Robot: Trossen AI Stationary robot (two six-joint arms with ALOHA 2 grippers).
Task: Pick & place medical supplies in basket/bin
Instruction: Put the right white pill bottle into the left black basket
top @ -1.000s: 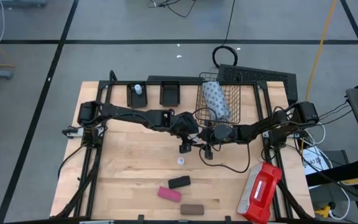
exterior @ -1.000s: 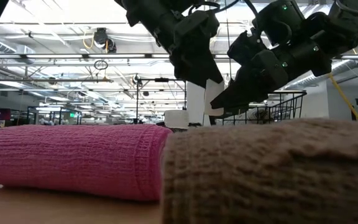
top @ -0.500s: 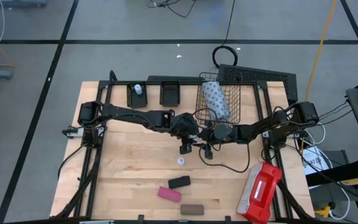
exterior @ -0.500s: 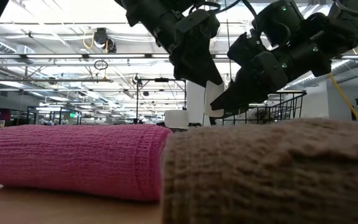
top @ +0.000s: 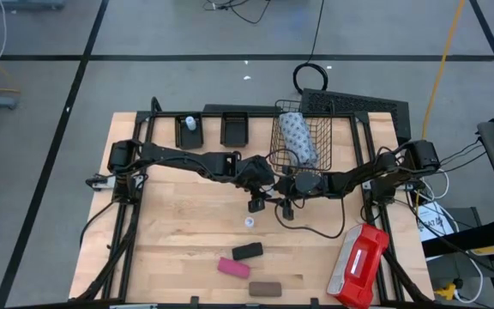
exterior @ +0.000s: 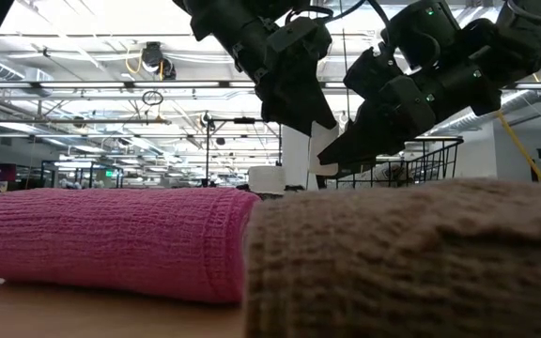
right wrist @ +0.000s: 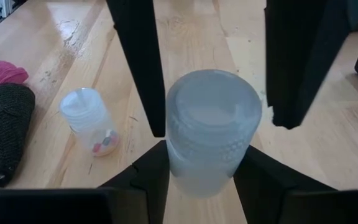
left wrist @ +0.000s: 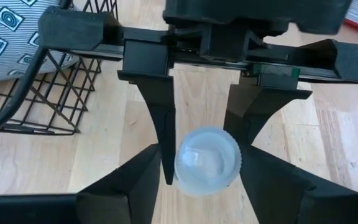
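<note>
You've got a white vial (right wrist: pixel 211 127) held mid-table between both grippers, w/ the wire-mesh basket (top: pixel 301 136) just behind. Right gripper (right wrist: pixel 211 180) fingers pinch its base; left gripper (left wrist: pixel 199 193) fingers close on its cap, opp. side. A 2nd vial (top: pixel 250 221) stands on the table nearby.

My left gripper (top: pixel 255 204) and right gripper (top: pixel 285 209) meet at mid-table, a vial (left wrist: pixel 207 162) between them. Another vial (top: pixel 249 221) stands just before them. The dotted pack (top: pixel 298 136) lies in the wire basket (top: pixel 301 130) behind.
</note>
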